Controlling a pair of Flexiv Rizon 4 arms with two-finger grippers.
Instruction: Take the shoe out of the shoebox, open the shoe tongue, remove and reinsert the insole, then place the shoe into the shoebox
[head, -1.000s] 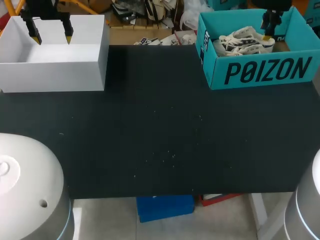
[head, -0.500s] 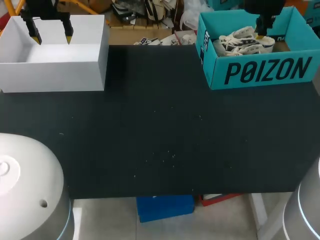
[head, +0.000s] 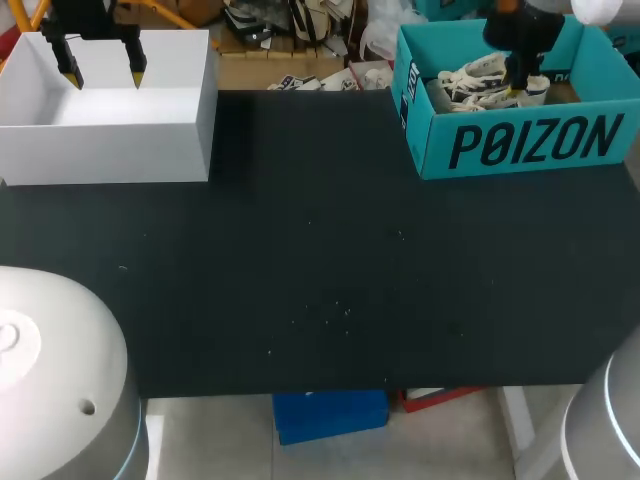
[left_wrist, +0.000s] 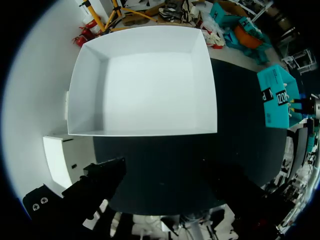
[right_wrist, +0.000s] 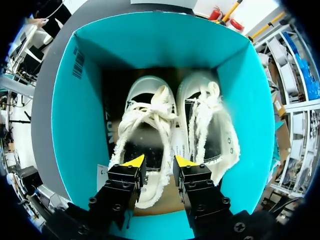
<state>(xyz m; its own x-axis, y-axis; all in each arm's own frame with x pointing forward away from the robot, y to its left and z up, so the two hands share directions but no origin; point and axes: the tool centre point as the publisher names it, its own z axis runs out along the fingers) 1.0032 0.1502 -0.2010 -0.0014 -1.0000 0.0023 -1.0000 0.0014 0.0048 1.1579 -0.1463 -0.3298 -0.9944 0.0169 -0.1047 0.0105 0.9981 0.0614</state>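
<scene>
Teal shoebox (right_wrist: 75, 100) holds two white shoes (right_wrist: 147, 135) side by side. Over their heel ends hangs the right gripper (right_wrist: 159, 162), fingers slightly parted, gripping nothing. Best, I judge: centre on one heel collar and descend straight, clear of the laces (right_wrist: 150, 112). The left gripper (head: 104, 72) is spread and empty over the white box (head: 110, 150).

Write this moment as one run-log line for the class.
phase: pre-grasp | right gripper: open, over two white shoes in teal shoebox | left gripper: open, above white box | shoes: not yet lifted
</scene>
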